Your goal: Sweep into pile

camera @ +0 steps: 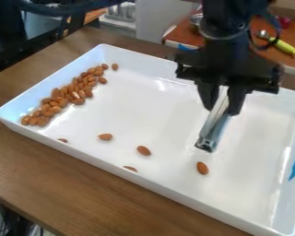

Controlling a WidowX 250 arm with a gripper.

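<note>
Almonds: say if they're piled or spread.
Partly piled: most almonds bunch along one wall of the white tray; several lie scattered toward its near side.

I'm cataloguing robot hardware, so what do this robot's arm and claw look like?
The arm is black and bulky; a dark cable arches at the picture's upper left. The claw is black too: a wide, blocky crosspiece with two stubby fingers.

From above the near side of the white tray (131, 99), the camera looks down at a slant across it, close enough (just) to crop its far-right corner.
</note>
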